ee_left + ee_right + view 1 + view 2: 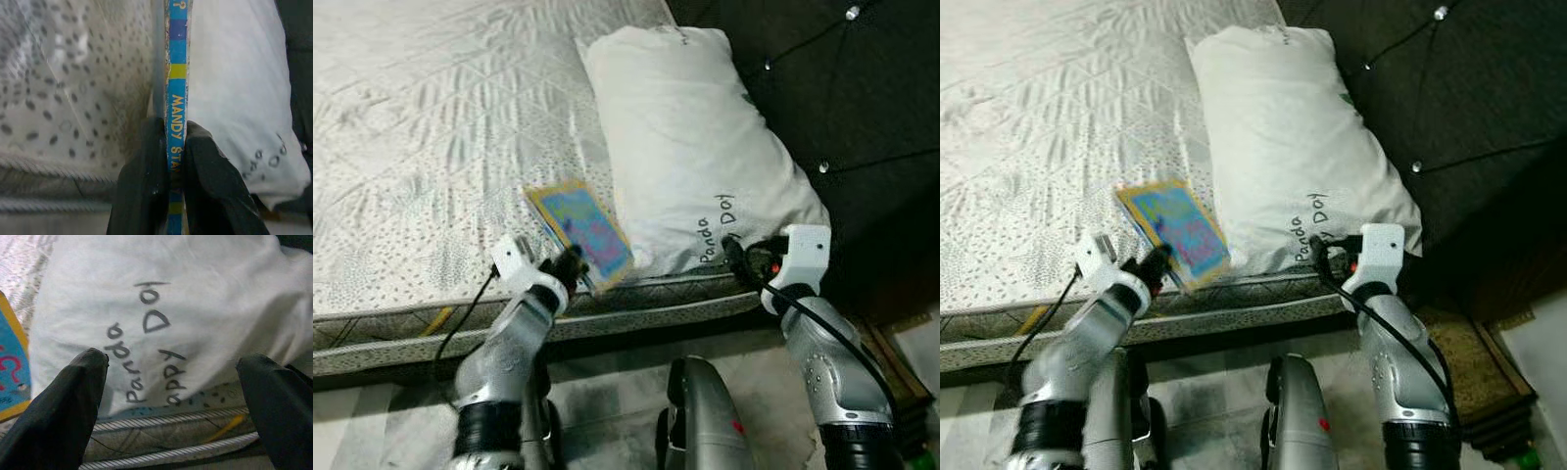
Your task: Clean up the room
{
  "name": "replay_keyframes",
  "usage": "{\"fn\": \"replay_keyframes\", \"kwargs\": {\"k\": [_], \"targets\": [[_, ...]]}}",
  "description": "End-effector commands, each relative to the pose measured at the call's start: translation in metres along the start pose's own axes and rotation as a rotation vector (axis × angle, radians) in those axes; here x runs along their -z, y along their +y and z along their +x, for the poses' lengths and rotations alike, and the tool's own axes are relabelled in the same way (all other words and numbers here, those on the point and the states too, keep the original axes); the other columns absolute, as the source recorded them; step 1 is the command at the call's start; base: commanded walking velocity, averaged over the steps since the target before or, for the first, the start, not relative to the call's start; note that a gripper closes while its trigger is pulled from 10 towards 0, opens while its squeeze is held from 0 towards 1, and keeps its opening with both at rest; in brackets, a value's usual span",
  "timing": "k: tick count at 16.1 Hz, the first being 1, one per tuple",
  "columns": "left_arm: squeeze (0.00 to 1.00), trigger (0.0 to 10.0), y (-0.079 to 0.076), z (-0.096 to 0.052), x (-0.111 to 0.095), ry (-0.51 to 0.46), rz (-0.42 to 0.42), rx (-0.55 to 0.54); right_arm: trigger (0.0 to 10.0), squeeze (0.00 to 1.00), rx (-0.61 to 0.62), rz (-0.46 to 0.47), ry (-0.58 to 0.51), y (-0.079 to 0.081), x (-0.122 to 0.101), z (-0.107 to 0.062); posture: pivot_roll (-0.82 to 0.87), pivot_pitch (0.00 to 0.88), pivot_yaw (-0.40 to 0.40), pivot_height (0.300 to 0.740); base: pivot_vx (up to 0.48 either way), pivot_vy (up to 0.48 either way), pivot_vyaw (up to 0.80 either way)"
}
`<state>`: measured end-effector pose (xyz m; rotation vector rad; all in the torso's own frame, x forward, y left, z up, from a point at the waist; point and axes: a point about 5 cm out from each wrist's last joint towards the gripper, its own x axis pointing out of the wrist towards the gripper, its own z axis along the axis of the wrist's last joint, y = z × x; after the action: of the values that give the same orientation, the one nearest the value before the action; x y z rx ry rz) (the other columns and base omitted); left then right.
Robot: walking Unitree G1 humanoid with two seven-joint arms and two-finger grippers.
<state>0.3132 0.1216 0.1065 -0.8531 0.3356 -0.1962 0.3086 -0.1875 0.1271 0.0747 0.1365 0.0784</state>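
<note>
Book (582, 228), thin and colourful, is held up off the mattress (421, 147) just beside the pillow (690, 137), in my left gripper. My left gripper (176, 147) has both fingers pinched on the spine end, a shallow hold right at the tip. I'd say the risk is the book pivoting or slipping out as I lift, since all its weight hangs past the pinch. My right gripper (173, 382) hovers spread wide at the pillow's near end, holding nothing; closing now could snag the pillowcase and drag it off the bed.
</note>
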Motion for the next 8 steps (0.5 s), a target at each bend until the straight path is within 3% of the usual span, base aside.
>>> {"fn": "replay_keyframes", "kwargs": {"k": [1, 2, 4, 6, 8], "targets": [[0.0, 10.0, 0.005, -0.005, 0.007, 0.097, -0.009, -0.012, 10.0, 0.0, 0.013, -0.007, 0.011, -0.005, 0.004, -0.003, -0.1, 0.212, -0.052, 0.585, 0.0, 0.0, 0.0], [0.0, 10.0, 0.009, -0.007, 0.009, 0.135, -0.008, -0.028, 10.0, 0.0, 0.014, -0.007, 0.011, -0.005, 0.004, -0.003, -0.1, 0.213, -0.052, 0.585, 0.0, 0.0, 0.0], [0.0, 10.0, 0.037, -0.012, 0.008, 0.203, 0.024, -0.112, 10.0, 0.0, 0.015, -0.009, 0.015, -0.004, 0.005, -0.003, -0.1, 0.216, -0.055, 0.585, 0.0, 0.0, 0.0], [0.0, 10.0, 0.053, -0.016, -0.004, 0.197, 0.087, -0.184, 10.0, 0.0, 0.019, -0.015, 0.017, -0.007, 0.005, -0.002, -0.11, 0.216, -0.058, 0.585, 0.0, 0.0, 0.0], [0.0, 10.0, 0.057, -0.016, -0.009, 0.192, 0.11, -0.203, 10.0, 0.0, 0.021, -0.017, 0.017, -0.008, 0.005, -0.002, -0.11, 0.215, -0.058, 0.585, 0.0, 0.0, 0.0]]}}
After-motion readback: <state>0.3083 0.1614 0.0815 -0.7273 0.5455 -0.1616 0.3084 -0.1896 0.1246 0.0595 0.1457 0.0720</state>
